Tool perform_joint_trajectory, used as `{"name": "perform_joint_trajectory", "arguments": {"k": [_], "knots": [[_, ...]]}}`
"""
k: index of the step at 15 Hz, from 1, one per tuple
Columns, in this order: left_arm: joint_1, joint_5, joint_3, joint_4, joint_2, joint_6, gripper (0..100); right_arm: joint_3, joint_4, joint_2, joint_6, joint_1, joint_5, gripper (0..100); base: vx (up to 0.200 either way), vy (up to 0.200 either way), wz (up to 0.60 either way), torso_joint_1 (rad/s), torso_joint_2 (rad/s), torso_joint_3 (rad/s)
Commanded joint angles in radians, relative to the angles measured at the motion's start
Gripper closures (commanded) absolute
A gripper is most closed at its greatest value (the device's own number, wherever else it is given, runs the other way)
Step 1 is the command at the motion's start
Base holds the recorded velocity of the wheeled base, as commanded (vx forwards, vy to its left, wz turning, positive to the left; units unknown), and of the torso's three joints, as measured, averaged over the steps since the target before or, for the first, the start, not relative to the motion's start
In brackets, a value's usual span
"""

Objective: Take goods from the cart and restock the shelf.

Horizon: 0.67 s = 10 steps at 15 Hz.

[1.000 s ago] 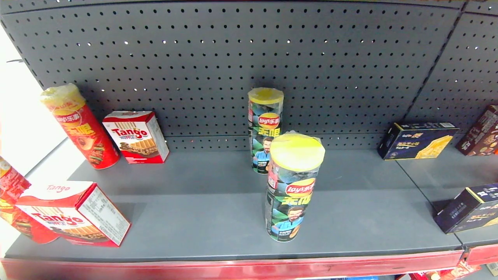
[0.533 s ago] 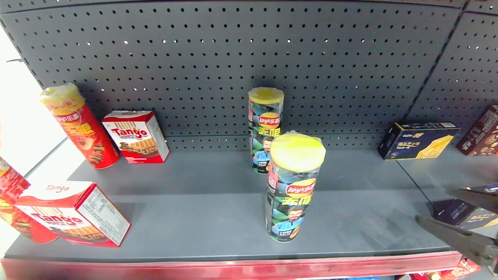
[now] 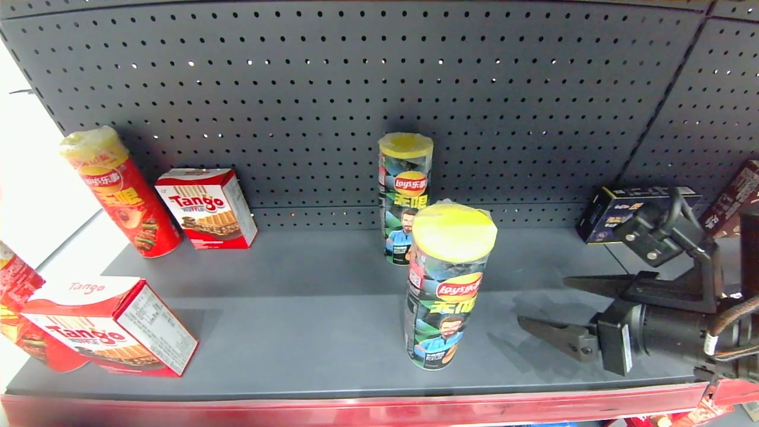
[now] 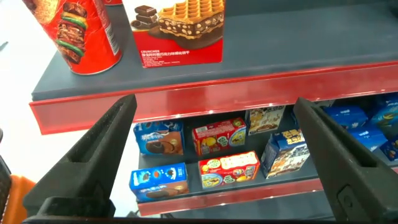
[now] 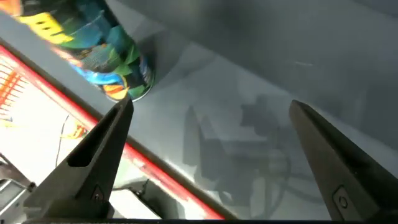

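Right tool [image 3: 544, 300] now in over shelf [image 3: 308, 332] from right, spread, empty, near front chip can [image 3: 447, 284]; likely adjusting it.

a wide bare stretch of the shelf [image 3: 296, 308] is lying open between the wafer box [image 3: 109, 326] at front left and the front can [image 3: 447, 284] in the middle. the back can [image 3: 404, 196] is standing just behind that can, blocking the way rearward. the right gripper [image 3: 544, 300], fingers spread, is hovering over the free patch right of the front can; a dark box [image 3: 599, 216] is sitting behind it.
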Motion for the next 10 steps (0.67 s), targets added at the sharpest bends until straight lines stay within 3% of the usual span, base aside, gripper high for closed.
{"name": "perform_joint_trajectory", "arguments": {"k": [1,10], "knots": [[0.001,0.000,0.000,0.000,0.002,0.001,0,-0.032,0.000,0.075,0.000,0.018,-0.016,0,0.000,0.000,0.00,0.000,0.00,0.000],[0.001,0.000,0.000,0.000,0.002,-0.001,0,-0.161,-0.002,0.228,0.000,0.044,-0.046,0,0.000,0.000,0.00,0.000,0.00,0.000]]}}
